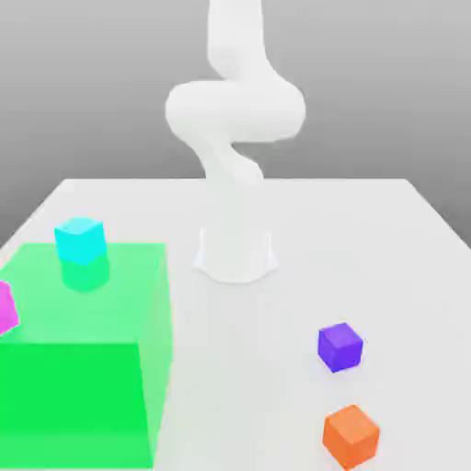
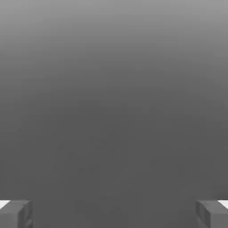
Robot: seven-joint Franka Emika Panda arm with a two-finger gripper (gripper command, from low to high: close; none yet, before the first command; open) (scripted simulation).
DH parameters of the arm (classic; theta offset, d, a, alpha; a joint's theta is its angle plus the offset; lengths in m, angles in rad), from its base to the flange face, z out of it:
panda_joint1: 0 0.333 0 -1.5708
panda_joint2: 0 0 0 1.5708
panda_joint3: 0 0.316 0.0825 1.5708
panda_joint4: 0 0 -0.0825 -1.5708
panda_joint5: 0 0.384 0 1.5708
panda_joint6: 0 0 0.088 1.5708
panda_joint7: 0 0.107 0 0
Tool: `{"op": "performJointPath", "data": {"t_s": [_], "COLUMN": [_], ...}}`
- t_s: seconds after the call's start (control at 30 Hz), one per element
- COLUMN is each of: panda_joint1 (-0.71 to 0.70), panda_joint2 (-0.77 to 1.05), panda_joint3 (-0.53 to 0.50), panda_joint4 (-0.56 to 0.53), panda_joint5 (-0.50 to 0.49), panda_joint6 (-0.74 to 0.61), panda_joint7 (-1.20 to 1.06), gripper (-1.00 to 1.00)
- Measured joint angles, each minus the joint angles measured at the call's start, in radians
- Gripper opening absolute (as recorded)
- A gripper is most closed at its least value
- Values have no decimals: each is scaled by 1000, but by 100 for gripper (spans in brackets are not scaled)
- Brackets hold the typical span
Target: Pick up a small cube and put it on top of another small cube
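Toward the exterior view's right, 2 small cubes sit near each other on the pale tabletop [image 1: 276, 386]: the purple cube [image 1: 340, 348], and, closer to the camera, the orange cube [image 1: 351, 436]. Toward the exterior view's left, the cyan cube [image 1: 80, 240] appears at the far part of the large green block [image 1: 78, 368], with 1 magenta object [image 1: 6, 308] cut off by the picture's edge. Behind them rises the white robot arm [image 1: 235, 110]. In the hand view, the gripper [image 2: 114, 214] is open, its 2 fingers [image 2: 17, 213] wide apart, with nothing between them.
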Motion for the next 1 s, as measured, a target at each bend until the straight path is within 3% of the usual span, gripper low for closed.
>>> {"op": "performJointPath", "data": {"t_s": [0.33, 0.6, 0.73, 0.83, 1.0], "panda_joint1": [157, 253, 277, 280, 284], "panda_joint2": [282, 497, 599, 673, 783], "panda_joint3": [37, 130, 187, 221, 190], "panda_joint4": [-225, -402, -493, -554, -546], "panda_joint5": [127, 160, 117, 25, -98], "panda_joint6": [204, 368, 455, 519, 608], "panda_joint7": [-44, -28, 24, 102, 184], "gripper": [0, 0, 0, 0, 0]}}
